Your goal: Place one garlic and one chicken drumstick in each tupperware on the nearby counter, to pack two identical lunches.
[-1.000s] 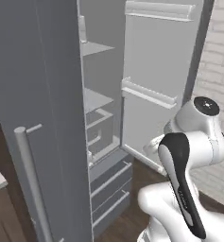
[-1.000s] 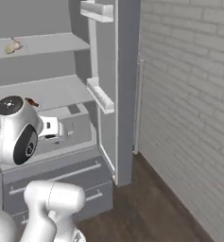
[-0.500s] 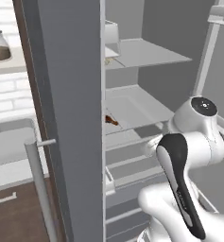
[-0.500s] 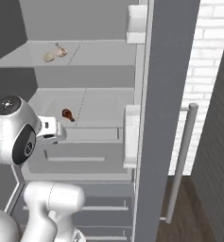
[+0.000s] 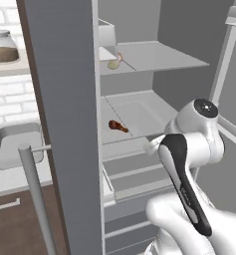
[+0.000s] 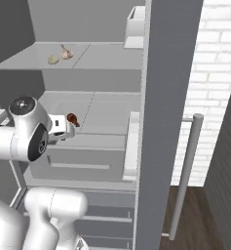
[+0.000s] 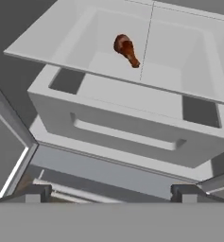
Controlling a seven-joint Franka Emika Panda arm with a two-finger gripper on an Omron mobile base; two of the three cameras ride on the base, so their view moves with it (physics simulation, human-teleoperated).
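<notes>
Gripper (image 7: 108,194) spread wide, grasping nothing, aimed at the open fridge. Chicken drumstick (image 7: 126,50) ahead of and above the fingertips (image 7: 37,193), lying on a shelf (image 7: 132,75). Garlic (image 6: 60,53) one shelf higher. No readable writing anywhere.

White arm with dark joints rises from base, elbow bent, forearm reaching forward. Two-finger hand (image 7: 108,194) level, pointing ahead and slightly down; dark finger tips (image 7: 34,193) spread wide apart, nothing between them, touching nothing.
</notes>
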